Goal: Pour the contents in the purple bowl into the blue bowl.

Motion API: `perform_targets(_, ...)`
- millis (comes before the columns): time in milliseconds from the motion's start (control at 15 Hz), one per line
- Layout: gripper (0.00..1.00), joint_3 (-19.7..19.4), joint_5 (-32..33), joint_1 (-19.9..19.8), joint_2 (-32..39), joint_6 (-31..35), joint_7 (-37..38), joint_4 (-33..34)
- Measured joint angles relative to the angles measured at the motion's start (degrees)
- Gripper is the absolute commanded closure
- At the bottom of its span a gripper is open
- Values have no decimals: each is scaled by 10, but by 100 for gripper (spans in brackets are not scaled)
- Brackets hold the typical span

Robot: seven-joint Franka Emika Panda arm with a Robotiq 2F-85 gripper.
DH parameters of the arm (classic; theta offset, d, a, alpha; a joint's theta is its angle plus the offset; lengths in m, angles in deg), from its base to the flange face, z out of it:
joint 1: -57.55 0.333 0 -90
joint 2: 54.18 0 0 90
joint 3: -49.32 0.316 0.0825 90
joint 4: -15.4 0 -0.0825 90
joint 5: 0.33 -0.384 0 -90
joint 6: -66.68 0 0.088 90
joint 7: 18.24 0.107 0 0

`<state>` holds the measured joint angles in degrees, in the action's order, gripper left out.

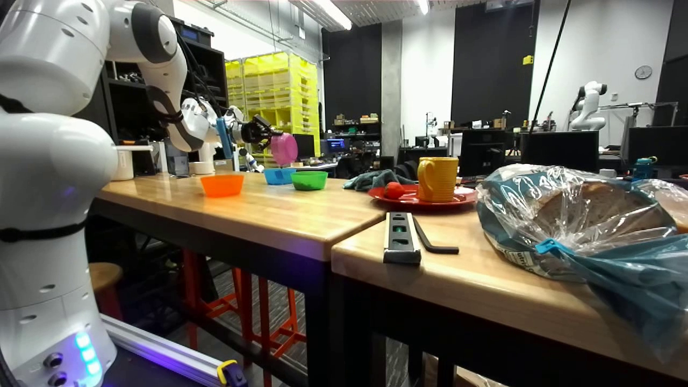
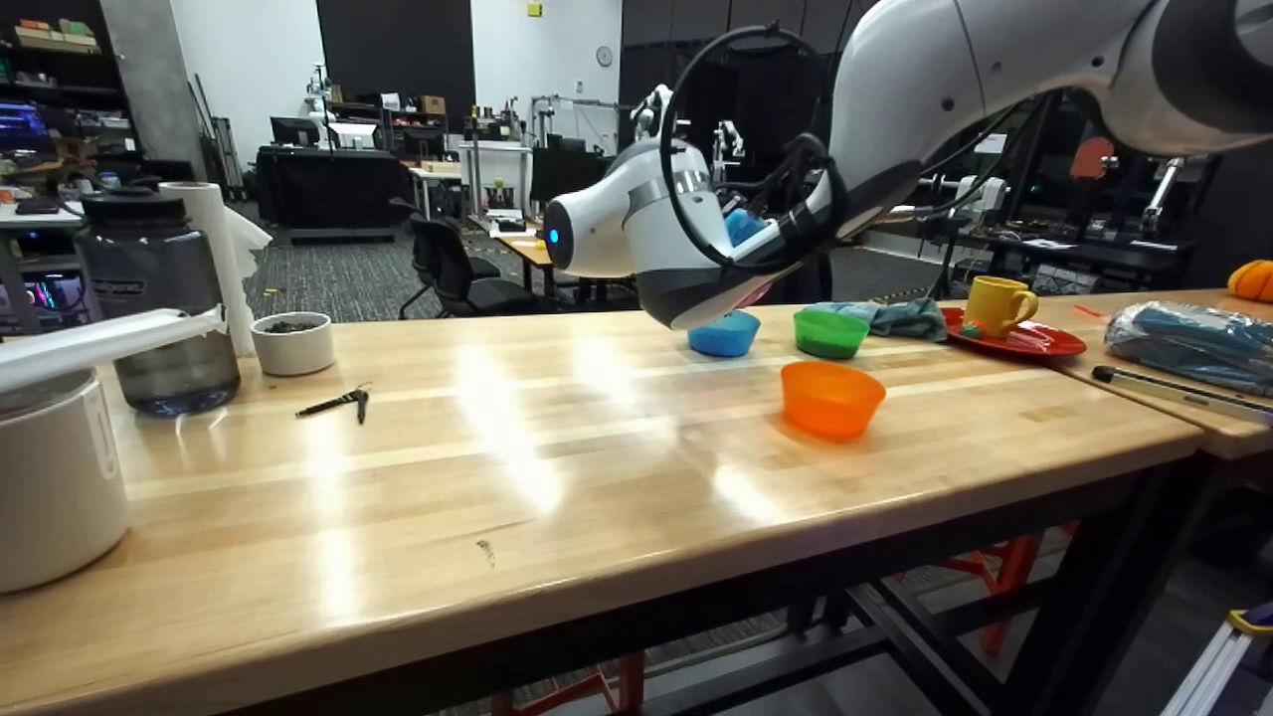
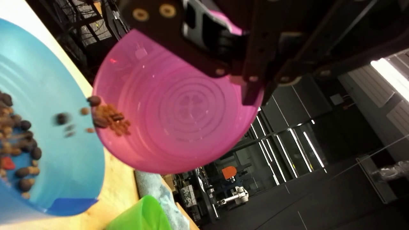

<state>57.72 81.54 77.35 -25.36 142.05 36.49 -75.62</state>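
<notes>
Four bowls: the purple bowl (image 3: 182,127), the blue bowl (image 3: 54,67), the green bowl (image 1: 309,183) and the orange bowl (image 2: 831,403).
Blue bowl: upright on the wooden table (image 2: 428,418).
Purple bowl: tilted onto its side just above the blue bowl; whether the two touch cannot be told.
Gripper (image 3: 260,91): pinched on the purple bowl's rim, its jaws nearly together with only the wall between them.
Bits (image 3: 111,118): a small tan and dark heap at the purple bowl's low lip, a few blurred in midair over the blue bowl, many lying inside it, with one red piece (image 3: 7,163).
Green bowl: beside the blue bowl, apart from it.
Orange bowl: near the blue bowl, not touching it.
Red plate (image 2: 1044,341): well apart from the blue bowl, bearing a yellow mug (image 2: 995,304).
</notes>
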Motion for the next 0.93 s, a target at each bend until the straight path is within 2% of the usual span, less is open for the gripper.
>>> perform_targets(933, 99, 25, 42, 9, 2, -39, 17, -27)
